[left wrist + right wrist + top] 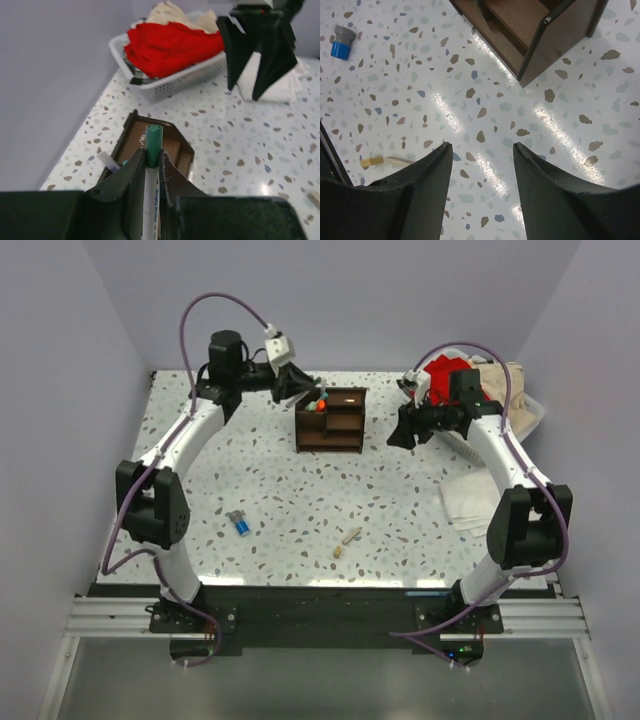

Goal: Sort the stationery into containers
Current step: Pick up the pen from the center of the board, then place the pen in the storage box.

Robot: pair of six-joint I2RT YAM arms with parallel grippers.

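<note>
Left jaws pinch a green-capped pen (153, 142) right above the wooden organiser (331, 425), which already holds a few markers (318, 400). Right jaws hang half open, empty, beside it. Blue-grey cylinder (240, 524) and tan eraser bit (346, 540) wait on the table (420, 530) in front.

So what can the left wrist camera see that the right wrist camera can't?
Only the left wrist view: the left hand gripping a green-capped white pen, plus the white basket of red cloth. Only the right wrist view: a stubby blue-grey cylinder lying loose. Both: the speckled table, the brown wooden organiser, a tan bit and the open right hand.
</note>
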